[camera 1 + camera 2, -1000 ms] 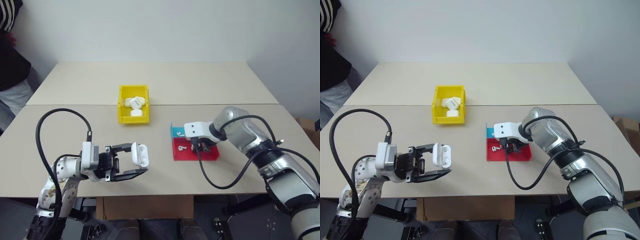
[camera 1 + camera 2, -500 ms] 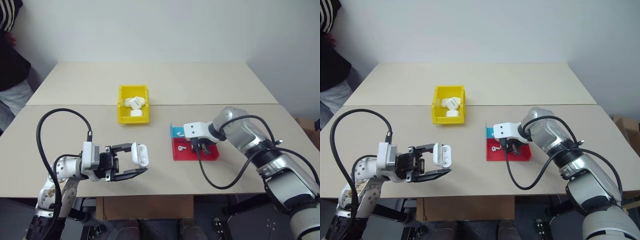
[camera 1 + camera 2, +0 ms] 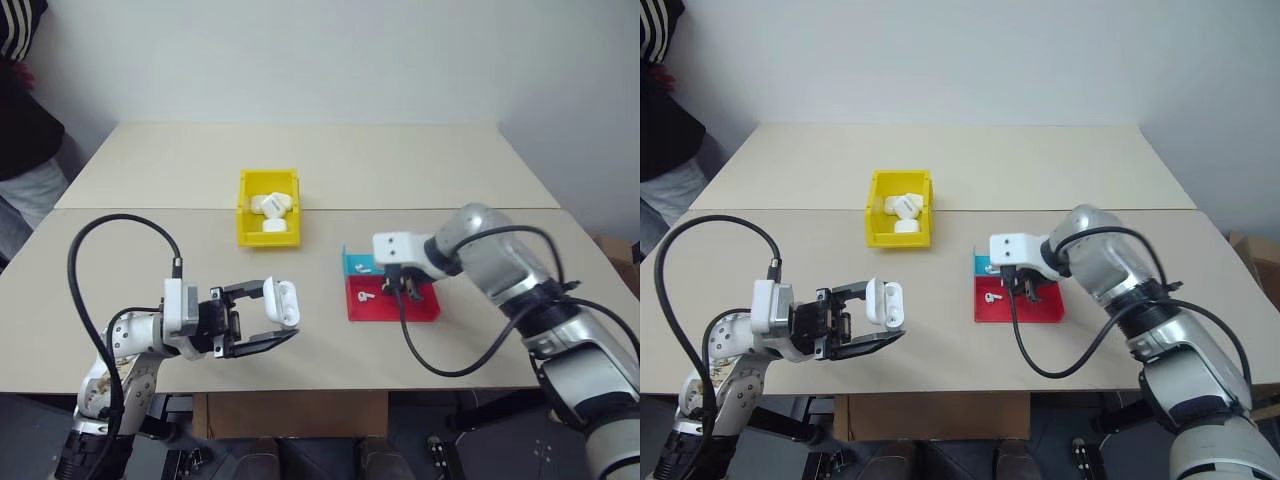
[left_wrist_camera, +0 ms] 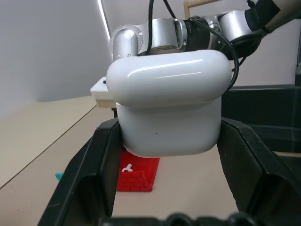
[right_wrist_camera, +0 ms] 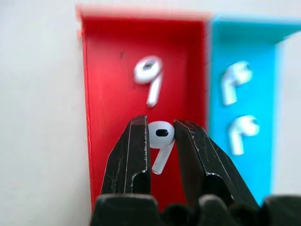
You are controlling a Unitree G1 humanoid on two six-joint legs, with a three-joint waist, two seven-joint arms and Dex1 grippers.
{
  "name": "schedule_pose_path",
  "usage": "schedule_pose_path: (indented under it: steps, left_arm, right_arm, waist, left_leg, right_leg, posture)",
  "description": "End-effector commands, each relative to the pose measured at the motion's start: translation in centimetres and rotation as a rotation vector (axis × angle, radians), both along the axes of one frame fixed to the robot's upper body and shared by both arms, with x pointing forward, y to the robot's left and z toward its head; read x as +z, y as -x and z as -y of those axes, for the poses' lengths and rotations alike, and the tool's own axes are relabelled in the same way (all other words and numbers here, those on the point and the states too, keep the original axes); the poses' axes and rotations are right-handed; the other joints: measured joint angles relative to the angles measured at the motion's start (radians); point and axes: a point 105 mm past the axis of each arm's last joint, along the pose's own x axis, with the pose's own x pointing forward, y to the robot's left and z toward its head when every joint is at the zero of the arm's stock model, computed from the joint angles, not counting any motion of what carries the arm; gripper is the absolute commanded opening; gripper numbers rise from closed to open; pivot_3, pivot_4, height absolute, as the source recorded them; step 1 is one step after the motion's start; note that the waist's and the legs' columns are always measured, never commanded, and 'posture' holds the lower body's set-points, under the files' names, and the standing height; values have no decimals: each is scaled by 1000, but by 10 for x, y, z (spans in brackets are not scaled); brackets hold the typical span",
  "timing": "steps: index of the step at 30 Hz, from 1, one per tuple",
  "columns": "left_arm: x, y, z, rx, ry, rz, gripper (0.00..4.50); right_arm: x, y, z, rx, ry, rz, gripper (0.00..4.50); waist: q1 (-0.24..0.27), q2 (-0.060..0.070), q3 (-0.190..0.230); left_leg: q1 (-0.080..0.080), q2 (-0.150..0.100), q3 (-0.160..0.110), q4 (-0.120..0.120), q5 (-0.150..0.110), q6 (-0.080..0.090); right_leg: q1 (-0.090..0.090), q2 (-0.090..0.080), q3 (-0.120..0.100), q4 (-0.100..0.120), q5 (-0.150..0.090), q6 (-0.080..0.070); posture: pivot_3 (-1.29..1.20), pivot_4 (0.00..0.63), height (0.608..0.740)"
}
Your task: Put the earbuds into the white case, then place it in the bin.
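White earbud (image 5: pixel 161 136) pinched in right claw (image 5: pixel 161 141) above red tray (image 5: pixel 108 94), left claw (image 4: pixel 167 155) clamping white case (image 4: pixel 167 108)

The left gripper (image 3: pixel 272 317) points level toward the right arm, clamped on the white case (image 3: pixel 284 303). The right gripper (image 5: pixel 161 136) angles downward over the red tray (image 5: pixel 110 94), pinching an earbud (image 5: pixel 161 141).

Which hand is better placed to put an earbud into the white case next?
The right hand, probably: it already pinches an earbud above the red tray. The left hand is occupied holding the white case.
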Motion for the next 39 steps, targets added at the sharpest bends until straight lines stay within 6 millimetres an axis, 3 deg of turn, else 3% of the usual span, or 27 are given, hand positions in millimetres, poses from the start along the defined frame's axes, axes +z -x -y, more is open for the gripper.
schedule_pose_path:
  steps: [1, 5, 9, 15, 23, 39]
  left_arm:
    - [23, 6, 13, -59, 62, 47, 2776]
    - [33, 2, 25, -91, 76, 42, 2776]
    - [47, 2, 36, -131, 102, 18, 2776]
    - [55, 4, 40, -177, 109, 16, 2776]
    - [62, 9, 48, -198, 158, 3, 2776]
    - [58, 0, 46, -183, 117, 8, 2776]
  right_arm:
    - [50, 12, 7, -72, -189, 88, 781]
    - [80, 25, 16, -133, -371, 155, 781]
    - [125, 46, 18, -105, -738, 244, 781]
    - [155, 83, 3, 83, -1088, 269, 781]
    - [145, 115, -15, 259, -1218, 265, 781]
    - [126, 128, -47, 392, -1316, 317, 781]
  waist:
    - [-1, 0, 0]
    - [-2, 0, 0]
    - [-9, 0, 0]
    - [-11, 0, 0]
    - [-5, 0, 0]
    - [-9, 0, 0]
  left_leg:
    - [0, 0, 0, 0, 0, 0]
    - [1, 0, 0, 0, 0, 0]
    - [1, 0, 0, 0, 0, 0]
    - [2, 1, 0, 0, 0, 0]
    - [1, 0, -1, 0, 0, 0]
    - [2, 2, -1, 0, 0, 0]
  right_leg:
    - [0, 0, 0, 0, 0, 0]
    - [1, 0, 0, -1, 0, 0]
    - [2, 1, 0, 0, 0, 0]
    - [2, 2, 1, 0, 0, 0]
    - [3, 1, 0, -1, 0, 1]
    - [3, 3, 1, -1, -2, 4]
  posture:
    - [0, 150, 740]
    - [0, 150, 740]
    - [0, 150, 740]
    - [0, 150, 740]
    - [0, 150, 740]
    - [0, 150, 740]
